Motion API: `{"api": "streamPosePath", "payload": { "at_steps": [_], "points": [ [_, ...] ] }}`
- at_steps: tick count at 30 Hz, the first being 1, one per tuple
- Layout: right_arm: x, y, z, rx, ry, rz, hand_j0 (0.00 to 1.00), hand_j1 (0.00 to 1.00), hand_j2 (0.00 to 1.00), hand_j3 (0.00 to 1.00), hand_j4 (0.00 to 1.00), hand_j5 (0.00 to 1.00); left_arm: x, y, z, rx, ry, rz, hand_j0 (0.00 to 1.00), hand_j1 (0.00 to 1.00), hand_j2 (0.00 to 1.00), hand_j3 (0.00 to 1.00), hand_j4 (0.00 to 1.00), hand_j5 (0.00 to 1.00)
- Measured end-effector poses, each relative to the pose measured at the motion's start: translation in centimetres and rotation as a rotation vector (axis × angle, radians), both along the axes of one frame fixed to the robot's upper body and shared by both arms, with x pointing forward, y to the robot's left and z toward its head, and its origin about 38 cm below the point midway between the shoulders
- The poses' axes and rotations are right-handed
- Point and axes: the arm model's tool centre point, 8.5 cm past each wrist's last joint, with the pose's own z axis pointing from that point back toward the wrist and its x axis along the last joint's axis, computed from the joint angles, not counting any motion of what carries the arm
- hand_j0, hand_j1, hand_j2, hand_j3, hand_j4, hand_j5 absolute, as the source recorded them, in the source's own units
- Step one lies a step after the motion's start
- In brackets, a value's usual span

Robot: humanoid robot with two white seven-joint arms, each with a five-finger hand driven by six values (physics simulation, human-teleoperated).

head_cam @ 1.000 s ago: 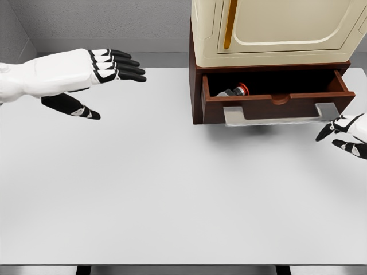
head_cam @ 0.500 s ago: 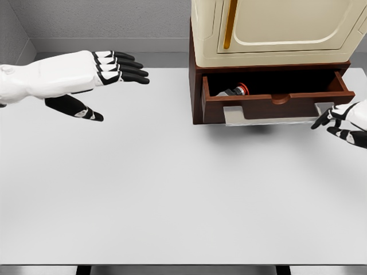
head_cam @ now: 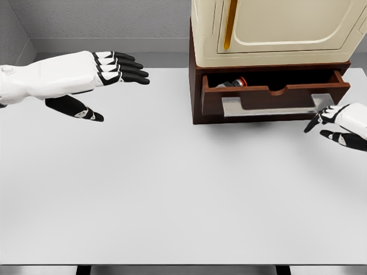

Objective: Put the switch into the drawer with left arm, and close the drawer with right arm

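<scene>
From the head view, the dark brown wooden drawer [head_cam: 269, 98] has slid partway in since a moment ago, the right hand [head_cam: 338, 123], fingers loosely spread, pushing at its pale metal handle [head_cam: 272, 106]. The red-capped switch [head_cam: 234, 83] lies inside. The left hand [head_cam: 97, 71] hovers flat and empty, well apart over the white table [head_cam: 172, 189]. Closing looks only partly done.

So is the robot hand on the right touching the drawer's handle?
Cannot tell. In the head view the right robot hand has its fingertips right at the handle's right end on the drawer, with no clear gap or contact visible.
</scene>
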Motion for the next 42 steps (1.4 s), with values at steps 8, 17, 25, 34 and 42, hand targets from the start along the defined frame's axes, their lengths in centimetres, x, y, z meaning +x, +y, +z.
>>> {"api": "streamPosePath", "payload": {
  "at_steps": [8,17,25,34,42],
  "points": [
    [1.2,-0.1,-0.1,-0.002,0.003,-0.006,0.54,0.54,0.54,0.54,0.54,0.54,0.0,0.0,-0.1,0.008,-0.001,0.003,1.0,1.0,1.0,1.0,1.0,1.0],
    [2.1,0.0,0.0,0.004,0.001,-0.009,0.54,0.54,0.54,0.54,0.54,0.54,-0.1,-0.7,-1.0,0.002,0.013,-0.012,1.0,1.0,1.0,1.0,1.0,1.0],
    [3.1,0.4,0.4,0.003,-0.012,-0.004,0.54,0.54,0.54,0.54,0.54,0.54,-0.1,-1.1,-1.2,0.004,0.005,-0.019,1.0,1.0,1.0,1.0,1.0,1.0],
    [3.7,0.4,0.2,0.006,-0.008,-0.008,0.54,0.54,0.54,0.54,0.54,0.54,0.0,-1.6,-1.3,0.007,-0.007,-0.024,1.0,1.0,1.0,1.0,1.0,1.0],
    [4.5,0.3,0.7,0.011,-0.02,-0.017,0.54,0.54,0.54,0.54,0.54,0.54,0.0,-2.1,-1.5,0.008,-0.012,-0.028,1.0,1.0,1.0,1.0,1.0,1.0]
  ]
}}
